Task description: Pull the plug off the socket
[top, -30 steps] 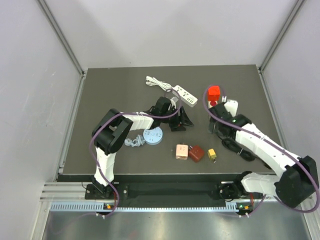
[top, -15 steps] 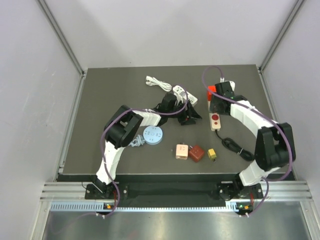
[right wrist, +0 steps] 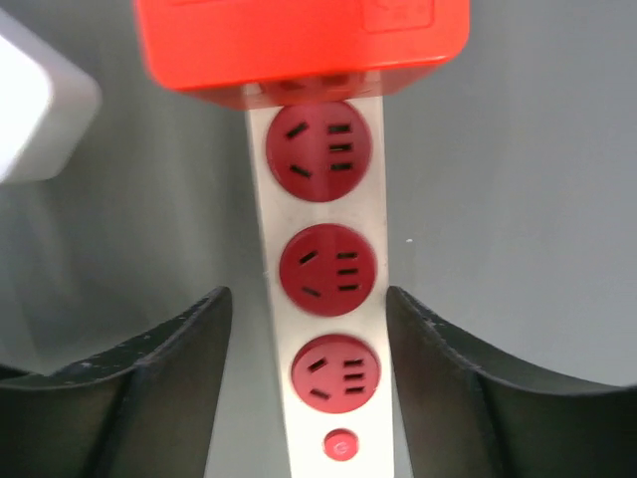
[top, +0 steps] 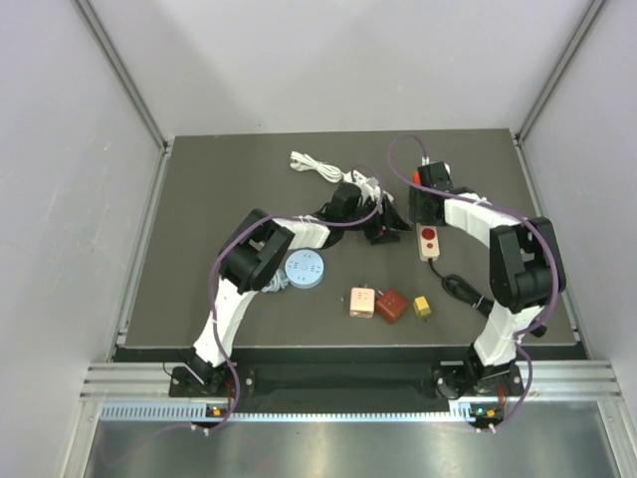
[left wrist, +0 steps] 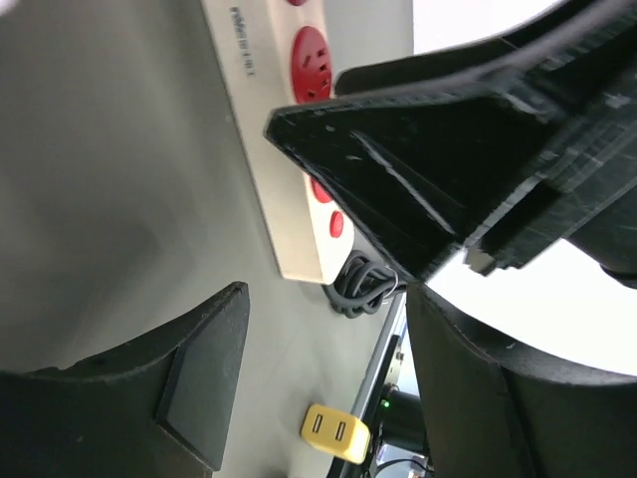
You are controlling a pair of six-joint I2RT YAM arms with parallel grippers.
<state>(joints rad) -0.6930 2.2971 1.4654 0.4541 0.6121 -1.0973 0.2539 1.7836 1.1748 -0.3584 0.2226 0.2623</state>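
Where the dark table (top: 199,249) is read as a clock face from the overhead view, the beige power strip (top: 430,242) with red sockets lies toward 2 o'clock, its length running from 12 to 6. Item one, the red plug (right wrist: 299,45): seated on the 12 o'clock end of that strip, covering the socket there, with three bare red sockets and a small red button below it in the right wrist view. Item two, the right gripper (right wrist: 307,299): poised over the strip just short of the plug, jaws apart, one on each side of the strip, neither on the plug. Item three, the left gripper (left wrist: 326,294): at 9 o'clock of the strip, jaws wide apart with nothing between them. Item four, a white power strip (top: 364,185) with a coiled white cable (top: 309,164): at 12 o'clock, partly hidden by the left arm. Item five, a black cable (top: 463,291): trailing from the beige strip's 6 o'clock end. Remaining stock toward 6 o'clock: a blue disc (top: 305,270), a pink cube (top: 361,302), a dark red block (top: 391,306) touching it, and a yellow adapter (top: 422,307).
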